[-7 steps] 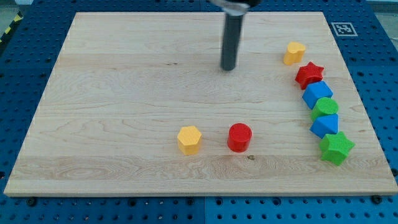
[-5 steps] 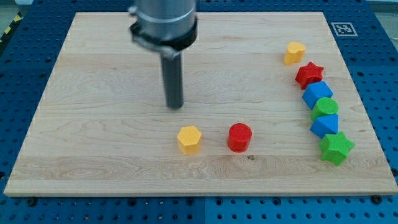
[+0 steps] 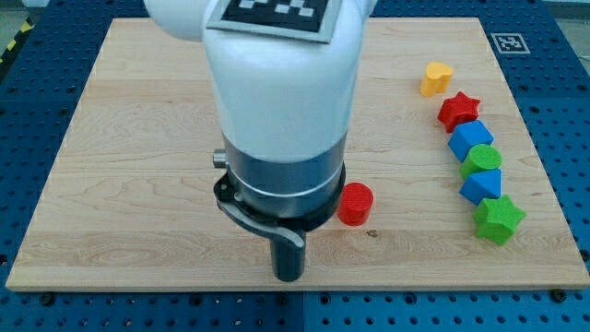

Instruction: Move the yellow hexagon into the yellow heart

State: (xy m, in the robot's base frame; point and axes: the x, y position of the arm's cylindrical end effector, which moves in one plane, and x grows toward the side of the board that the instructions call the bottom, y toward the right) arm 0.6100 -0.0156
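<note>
The yellow heart (image 3: 436, 77) sits near the view's top right on the wooden board (image 3: 120, 138). The yellow hexagon does not show; the arm's large white and dark body covers the spot where it lay, left of the red cylinder (image 3: 355, 204). My tip (image 3: 290, 277) rests near the board's bottom edge, below and to the left of the red cylinder.
A column of blocks runs down the view's right side: a red star (image 3: 458, 111), a blue block (image 3: 470, 138), a green block (image 3: 482, 160), another blue block (image 3: 481, 185) and a green star (image 3: 499, 219).
The arm has swept from the board's top middle down and left to the bottom edge. Its body now hides the yellow hexagon. The other blocks have not moved.
</note>
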